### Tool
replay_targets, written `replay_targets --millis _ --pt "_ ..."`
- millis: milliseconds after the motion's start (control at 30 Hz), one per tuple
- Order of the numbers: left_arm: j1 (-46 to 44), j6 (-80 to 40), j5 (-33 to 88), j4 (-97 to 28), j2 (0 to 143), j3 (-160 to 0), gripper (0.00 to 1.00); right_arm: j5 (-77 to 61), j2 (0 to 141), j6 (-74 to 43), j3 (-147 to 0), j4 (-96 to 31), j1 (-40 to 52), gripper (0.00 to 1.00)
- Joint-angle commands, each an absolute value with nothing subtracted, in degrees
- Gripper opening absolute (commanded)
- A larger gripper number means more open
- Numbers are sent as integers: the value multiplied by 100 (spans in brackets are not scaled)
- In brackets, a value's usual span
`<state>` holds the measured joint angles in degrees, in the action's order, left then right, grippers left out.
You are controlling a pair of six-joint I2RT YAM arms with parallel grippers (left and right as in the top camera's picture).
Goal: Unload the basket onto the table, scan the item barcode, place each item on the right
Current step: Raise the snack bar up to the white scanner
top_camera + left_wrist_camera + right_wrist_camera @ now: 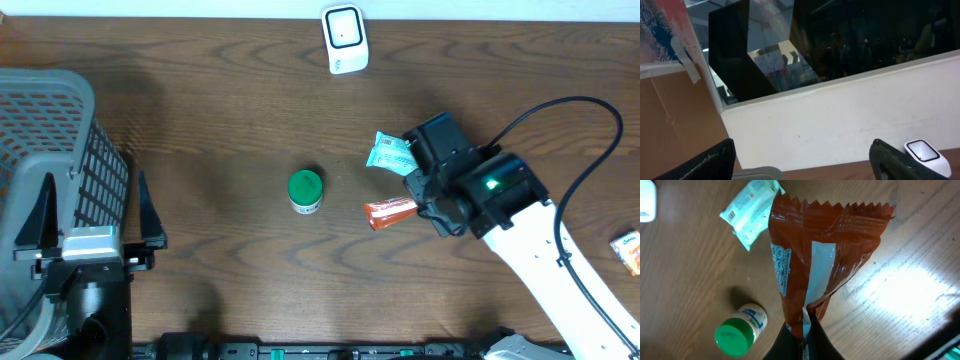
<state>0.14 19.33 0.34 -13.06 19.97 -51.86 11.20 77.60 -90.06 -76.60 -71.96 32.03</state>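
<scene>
My right gripper (415, 203) (806, 330) is shut on the edge of an orange-red snack packet (388, 212) (825, 255), holding it well above the table. The white barcode scanner (344, 38) (926, 155) stands at the table's far edge, well away from the packet. No barcode shows on the packet's visible side. My left gripper (92, 212) (802, 162) rests at the near left by the basket, open with nothing between its fingers (890, 160).
A green-capped bottle (305, 190) (740, 330) stands left of the packet. A light teal packet (390, 152) (751, 210) lies just beyond it. A grey basket (55, 160) fills the left side. Another orange item (628, 250) lies at the right edge.
</scene>
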Motion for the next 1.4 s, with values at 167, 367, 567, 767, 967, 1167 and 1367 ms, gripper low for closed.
replay_targets --millis 167,367,567,767,967,1167,1367 --pt "-8 1942 108 -1278 1927 -5153 86 2589 7714 -8003 -7714 -6322 3767 1" --pt "-8 1940 108 -1278 1927 -5153 86 2620 7725 -5127 -7712 -4617 4003 1" --pt "-8 1940 108 -1280 1927 -5153 86 3011 7758 -4547 -7706 -4139 4005 1" --pt "-8 1940 108 -1280 1927 -5153 86 1721 7797 -2368 -7441 -1839 3863 1" --pt "-8 1940 108 -1278 1927 -5153 86 -1791 8171 -1203 -7050 183 3057 1" --pt "-8 1940 108 -1347 1927 -5153 86 -4884 9277 -1404 -7043 2598 1938 1" --pt "-8 1942 108 -1540 1929 -5153 86 -5649 10825 -2969 -7081 6202 1313 1"
